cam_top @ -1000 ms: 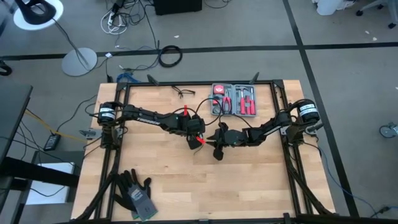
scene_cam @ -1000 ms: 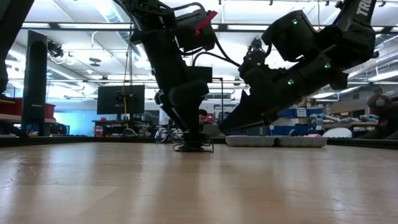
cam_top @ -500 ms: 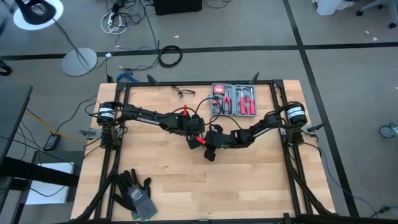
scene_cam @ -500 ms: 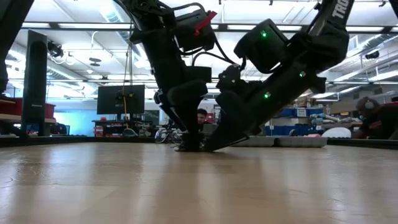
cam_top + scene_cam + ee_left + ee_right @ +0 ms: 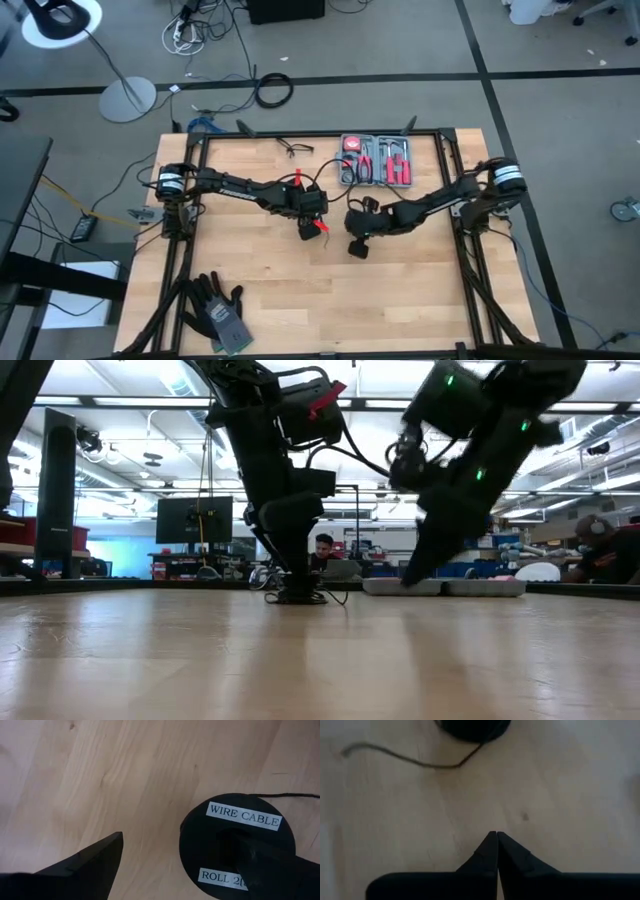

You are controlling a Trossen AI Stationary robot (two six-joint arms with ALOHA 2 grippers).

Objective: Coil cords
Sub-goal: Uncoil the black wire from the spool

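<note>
left gripper (image 5: 175, 865) spread over spool (image 5: 237, 847); right gripper (image 5: 497, 851) closed, low.

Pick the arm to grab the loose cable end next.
Right, probably. The right gripper, shut, hangs over bare table facing the free end of the thin cable. The left gripper is open, straddling the spool, one finger over its centre.

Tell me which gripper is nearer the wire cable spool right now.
Left. The left gripper is right over the spool, one finger on its hub. The right gripper is shut, off to the side above bare table.
</note>
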